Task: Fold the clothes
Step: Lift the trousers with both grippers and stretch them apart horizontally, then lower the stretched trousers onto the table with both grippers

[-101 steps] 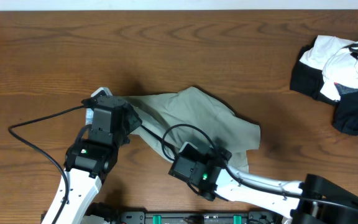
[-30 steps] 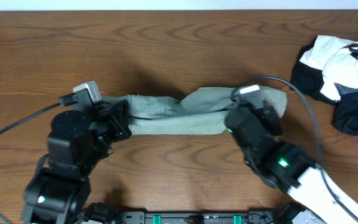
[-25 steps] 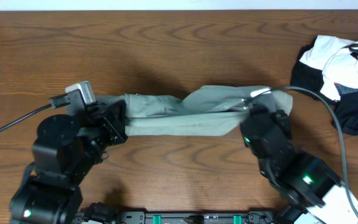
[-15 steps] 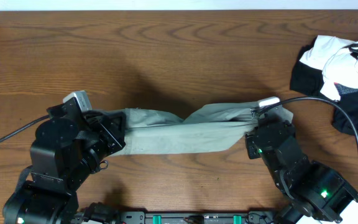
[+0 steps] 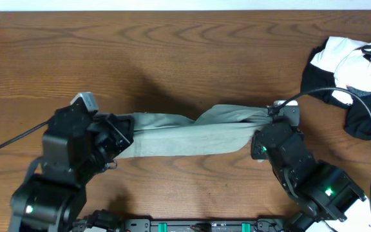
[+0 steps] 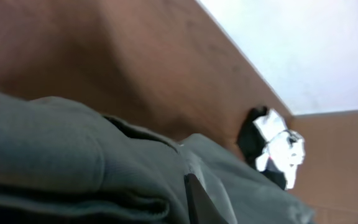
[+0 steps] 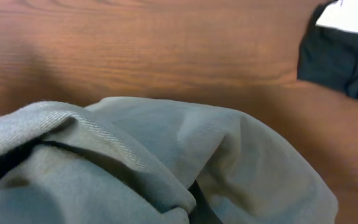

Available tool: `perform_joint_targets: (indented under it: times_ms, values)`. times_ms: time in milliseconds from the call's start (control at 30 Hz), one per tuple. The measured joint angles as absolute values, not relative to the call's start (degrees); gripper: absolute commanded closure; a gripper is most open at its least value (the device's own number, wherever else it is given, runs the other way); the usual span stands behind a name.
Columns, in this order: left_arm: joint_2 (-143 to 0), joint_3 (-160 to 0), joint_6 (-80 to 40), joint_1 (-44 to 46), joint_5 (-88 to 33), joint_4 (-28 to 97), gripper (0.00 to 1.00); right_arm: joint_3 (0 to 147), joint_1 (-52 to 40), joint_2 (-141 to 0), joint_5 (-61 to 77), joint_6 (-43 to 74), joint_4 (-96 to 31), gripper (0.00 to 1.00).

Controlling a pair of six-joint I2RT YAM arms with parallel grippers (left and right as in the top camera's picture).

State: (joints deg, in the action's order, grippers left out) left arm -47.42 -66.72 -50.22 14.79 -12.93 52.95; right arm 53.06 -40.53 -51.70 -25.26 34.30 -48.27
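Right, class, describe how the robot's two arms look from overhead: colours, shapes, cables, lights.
Both the left arm and the right arm are blocky black housings with small green lights. Each carries a pale grey camera block near its wrist and trails a thin black cable.

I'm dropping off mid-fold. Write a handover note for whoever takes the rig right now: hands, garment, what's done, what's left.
Left hand: shut on the left end of the khaki garment.
Right hand: shut on its right end.
Garment: stretched between the two hands across the middle of the table, bunched into a narrow band with a twist near its middle. It seems lifted off the wood. The black and white heap lies apart at the far right.
Done: both ends gripped, cloth drawn taut.
Left: undo the twist, lay it flat, then fold. No fold made yet.
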Motion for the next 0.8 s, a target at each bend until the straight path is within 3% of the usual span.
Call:
perform_joint_targets:
  times_ms: [500,800]
  values:
    - [-43.5,-66.7,-51.2,14.8,-16.3,59.0,0.94,56.6,-40.1,-50.5,-15.0,35.4,-55.7,0.95]
    - [-50.2,-66.8,-51.3,14.8,-3.6,55.4,0.94,57.3,-34.1,-56.0,-17.9,35.6,-48.7,0.84]
